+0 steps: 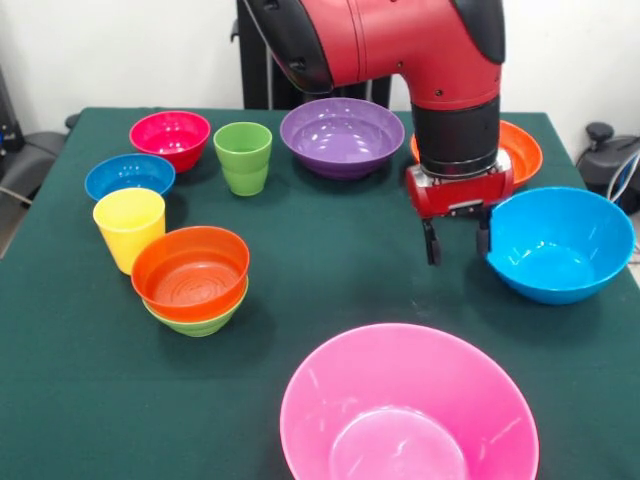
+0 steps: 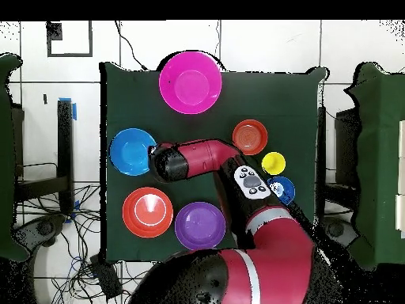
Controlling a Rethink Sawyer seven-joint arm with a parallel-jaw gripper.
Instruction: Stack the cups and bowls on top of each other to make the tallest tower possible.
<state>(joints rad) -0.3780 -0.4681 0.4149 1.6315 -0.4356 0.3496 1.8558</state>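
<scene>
Tool (image 1: 457, 240) is seen spread open, nothing gripped, hung right beside the large glossy light-blue plastic bowl's (image 1: 560, 245) rim above the green-clothed counter (image 1: 330, 270), bowl's inside looks empty.

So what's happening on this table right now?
The Sawyer arm has its gripper open and low at the rim of the large light blue bowl, one finger at its edge, holding nothing. So far only the small orange-red bowl sits nested in the small green bowl. The cups and other bowls stand apart on the green table.
</scene>
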